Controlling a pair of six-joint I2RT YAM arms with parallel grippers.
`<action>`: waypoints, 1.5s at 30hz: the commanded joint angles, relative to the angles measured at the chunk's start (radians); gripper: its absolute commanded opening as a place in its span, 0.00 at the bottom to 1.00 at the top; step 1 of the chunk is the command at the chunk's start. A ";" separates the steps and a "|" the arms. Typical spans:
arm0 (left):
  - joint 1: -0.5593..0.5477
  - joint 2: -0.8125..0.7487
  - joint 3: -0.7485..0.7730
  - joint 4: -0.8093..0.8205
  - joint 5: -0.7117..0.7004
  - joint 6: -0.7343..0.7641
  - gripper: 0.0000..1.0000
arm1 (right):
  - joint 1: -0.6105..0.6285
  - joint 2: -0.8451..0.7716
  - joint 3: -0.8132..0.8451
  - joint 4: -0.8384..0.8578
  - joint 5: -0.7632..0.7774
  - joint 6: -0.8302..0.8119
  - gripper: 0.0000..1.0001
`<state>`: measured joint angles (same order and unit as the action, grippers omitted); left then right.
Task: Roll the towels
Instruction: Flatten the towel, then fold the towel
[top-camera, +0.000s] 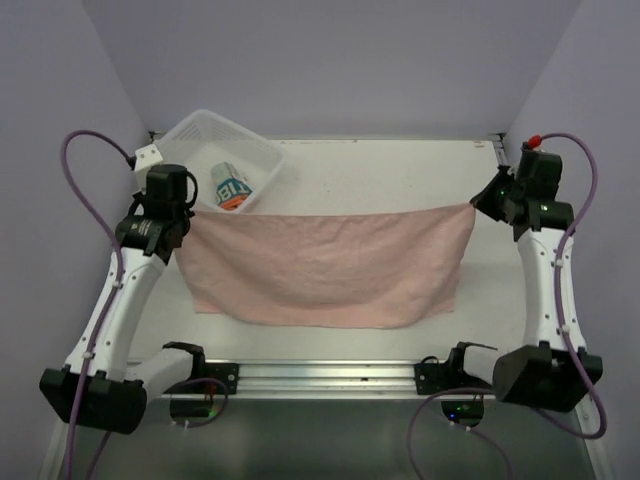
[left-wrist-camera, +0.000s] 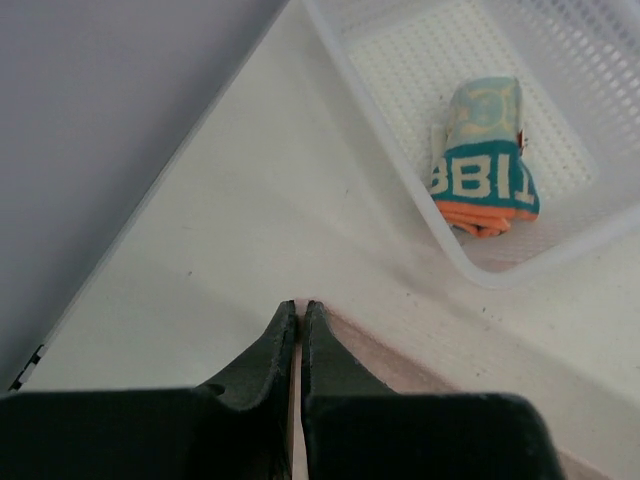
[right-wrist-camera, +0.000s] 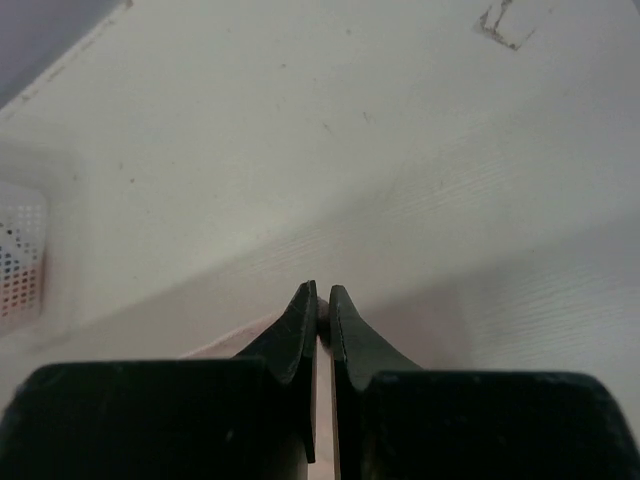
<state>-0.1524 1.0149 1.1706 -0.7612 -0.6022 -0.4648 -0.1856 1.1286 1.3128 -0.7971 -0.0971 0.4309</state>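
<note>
Surface: white table (top-camera: 380, 170), scuffed in places, with a metal rail (top-camera: 330, 375) along its near edge.
Room: plain lavender walls (top-camera: 330, 60) on three sides.
Left arm: stretched forward from its base; left gripper (top-camera: 186, 218) pressed together on the far left corner of the pink towel (top-camera: 320, 270).
Right arm: mirrors it; right gripper (top-camera: 480, 208) pinching the far right corner.
Cloth: far edge drawn straight between both pincers, the rest spread toward the near edge.
Basket: printed towel (left-wrist-camera: 485, 160) bundled inside the white basket (left-wrist-camera: 400, 190), far left.
Wrist views only: pink sliver between each pair of fingers.
Top view only: both arms, full towel width.
</note>
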 joint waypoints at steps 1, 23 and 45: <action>0.008 0.111 0.000 0.124 -0.010 -0.021 0.00 | -0.006 0.088 -0.046 0.183 -0.004 0.002 0.00; 0.019 0.358 -0.115 0.287 0.005 0.044 0.00 | -0.006 0.237 -0.285 0.464 -0.050 -0.126 0.00; 0.045 0.272 -0.210 0.247 0.013 0.014 0.00 | -0.008 -0.139 -0.593 0.430 0.013 -0.158 0.00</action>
<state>-0.1226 1.3182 0.9741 -0.5320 -0.5636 -0.4438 -0.1864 1.0382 0.7403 -0.3805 -0.1188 0.2756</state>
